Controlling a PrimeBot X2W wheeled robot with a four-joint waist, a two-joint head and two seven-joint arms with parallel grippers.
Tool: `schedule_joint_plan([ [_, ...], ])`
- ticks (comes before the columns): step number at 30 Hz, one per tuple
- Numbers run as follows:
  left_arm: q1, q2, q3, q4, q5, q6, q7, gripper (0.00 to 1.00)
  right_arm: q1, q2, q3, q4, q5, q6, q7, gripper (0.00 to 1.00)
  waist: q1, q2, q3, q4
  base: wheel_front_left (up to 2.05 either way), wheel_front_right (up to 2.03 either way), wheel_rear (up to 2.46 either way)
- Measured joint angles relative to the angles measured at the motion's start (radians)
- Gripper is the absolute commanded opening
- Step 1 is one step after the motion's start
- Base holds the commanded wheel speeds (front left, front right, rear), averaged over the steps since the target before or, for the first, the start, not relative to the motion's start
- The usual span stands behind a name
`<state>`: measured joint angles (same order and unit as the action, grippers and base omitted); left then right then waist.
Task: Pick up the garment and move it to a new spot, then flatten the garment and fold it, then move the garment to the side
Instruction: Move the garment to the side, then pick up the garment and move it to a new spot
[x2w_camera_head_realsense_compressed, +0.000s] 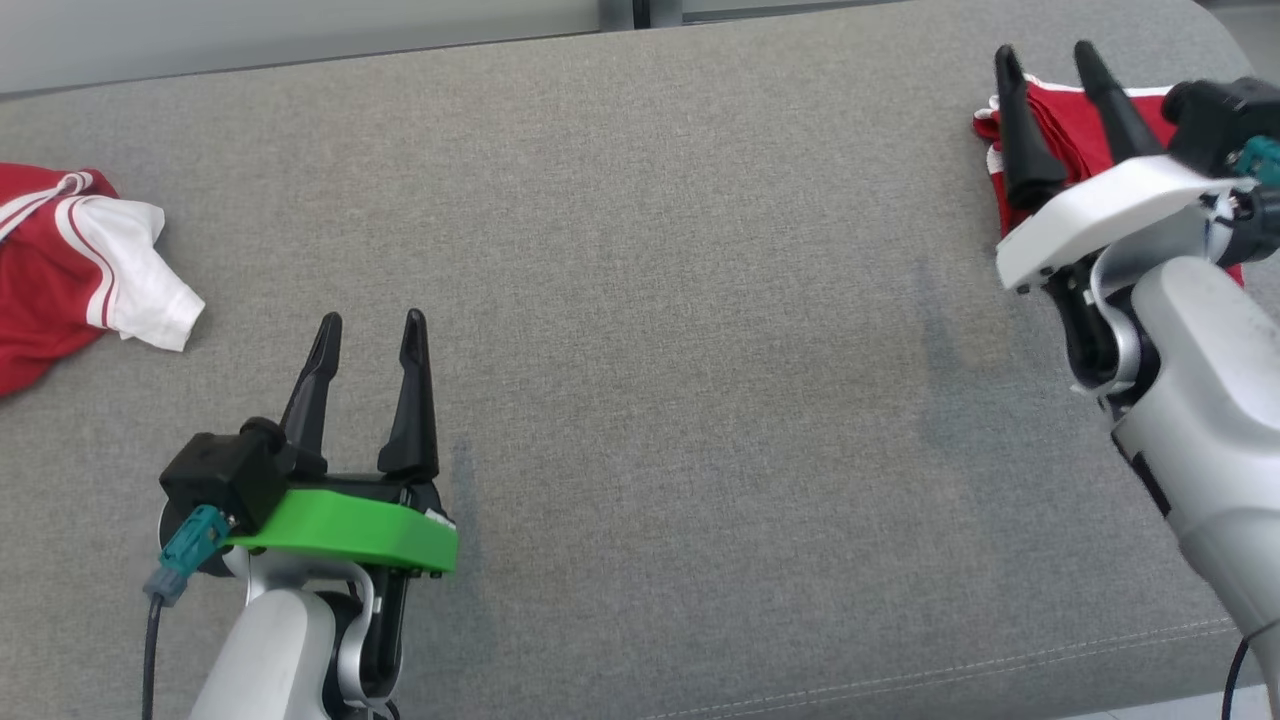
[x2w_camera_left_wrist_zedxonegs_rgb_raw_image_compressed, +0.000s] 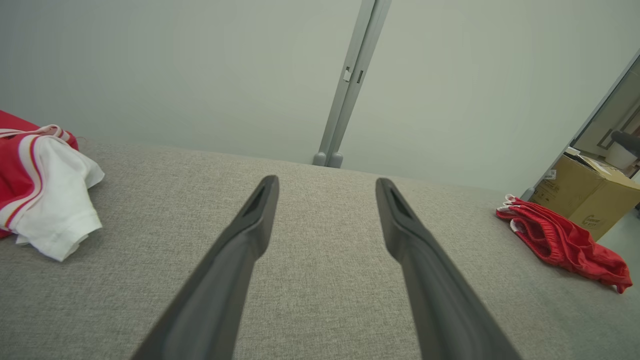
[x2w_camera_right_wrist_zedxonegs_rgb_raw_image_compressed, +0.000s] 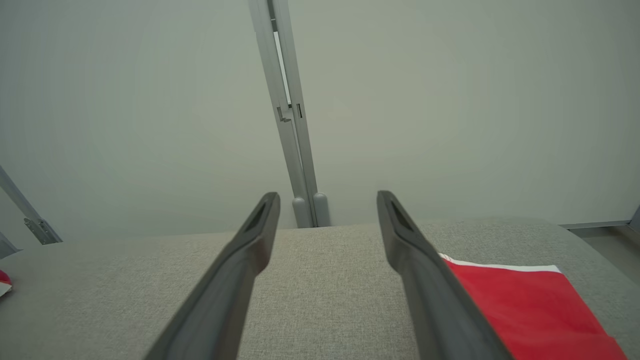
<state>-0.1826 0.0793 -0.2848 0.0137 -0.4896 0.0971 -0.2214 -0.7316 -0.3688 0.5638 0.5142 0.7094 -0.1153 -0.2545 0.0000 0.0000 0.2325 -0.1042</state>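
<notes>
While the grey cushion (x2w_camera_head_realsense_compressed: 700, 300) spreads across the whole scene, a crumpled red-and-white garment (x2w_camera_head_realsense_compressed: 70, 270) lies at its far left and a folded red garment (x2w_camera_head_realsense_compressed: 1075, 130) at its far right. The left claw (x2w_camera_head_realsense_compressed: 370, 325) and the right claw (x2w_camera_head_realsense_compressed: 1045, 55) both gape wide, gripping nothing.
</notes>
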Motion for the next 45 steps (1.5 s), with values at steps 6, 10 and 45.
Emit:
schedule_joint_plan([
  [6, 0.044, -0.007, 0.015, 0.036, -0.002, 0.002, -0.01, 1.0, 0.145, 0.06, -0.017, -0.082, -0.064, -0.006, 0.0, 1.0, 0.0, 0.0, -0.045, 0.009, 0.0, 0.0, 0.0],
  [10, 0.072, -0.008, 0.032, 0.046, -0.002, 0.009, -0.019, 1.0, 0.236, 0.083, -0.031, -0.128, -0.109, -0.009, 0.0, 1.0, 0.0, 0.0, -0.072, 0.01, 0.0, 0.0, 0.0],
  [45, 0.226, -0.026, 0.118, 0.071, 0.075, 0.019, -0.03, 1.0, 0.625, 0.156, -0.216, -0.29, -0.352, -0.01, 0.0, 1.0, 0.0, 0.0, -0.191, -0.004, 0.0, 0.0, 0.0],
])
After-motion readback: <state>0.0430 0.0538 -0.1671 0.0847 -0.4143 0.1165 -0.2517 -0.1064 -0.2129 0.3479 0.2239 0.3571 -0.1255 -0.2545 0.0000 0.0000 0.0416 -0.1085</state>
